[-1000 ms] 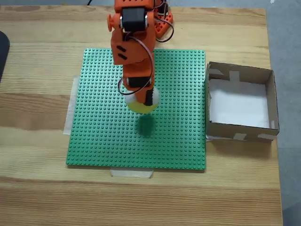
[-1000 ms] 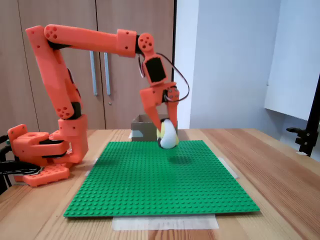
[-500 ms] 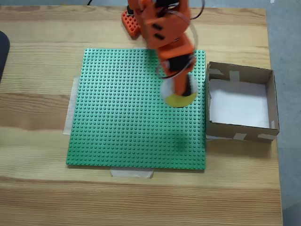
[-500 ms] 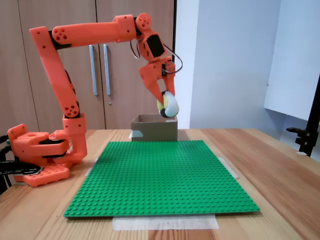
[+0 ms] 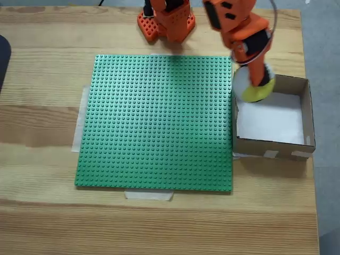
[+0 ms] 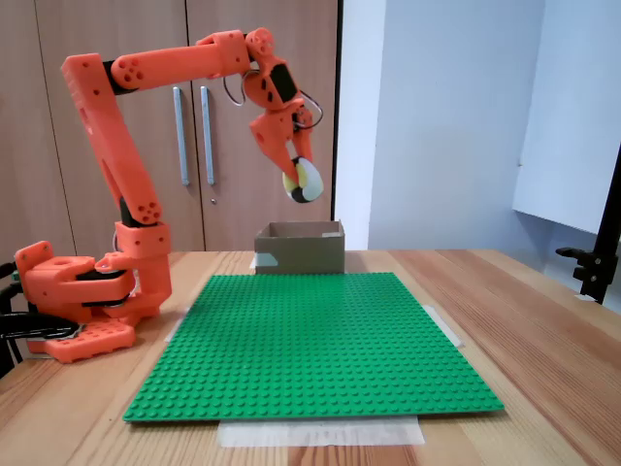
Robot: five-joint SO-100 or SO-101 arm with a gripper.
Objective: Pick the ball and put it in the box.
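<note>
Half a second ago the arm [image 6: 155, 68] carried the ball over the right part of the green studded plate [image 5: 154, 122], short of the box; now it has swung further toward the box [image 5: 305, 114], and in the fixed view from above the ball [image 5: 256, 90] hangs over the box's upper left corner, overlapping the wall that faces the plate. In the fixed view from the side the ball [image 6: 304, 181] sits well above the box [image 6: 300, 249], clear of its rim, and a little higher than it was a second ago, when it hung low over the plate. The fingers [image 5: 259, 81] are clamped on the ball, one on each side, and point down toward the box. The ball is small against the box; from above it shows a yellow face with a white edge, and from the side it shows yellow, black and white patches. The box has not moved: it stands on the table [image 5: 48, 212] touching the right edge of the plate as seen from above, with low brown walls, a white bottom and pale tape strips on its edges. The arm's base [image 6: 78, 311] stays where it was, just beyond the plate's top edge as seen from above, to the left of the box's upper left corner.
</note>
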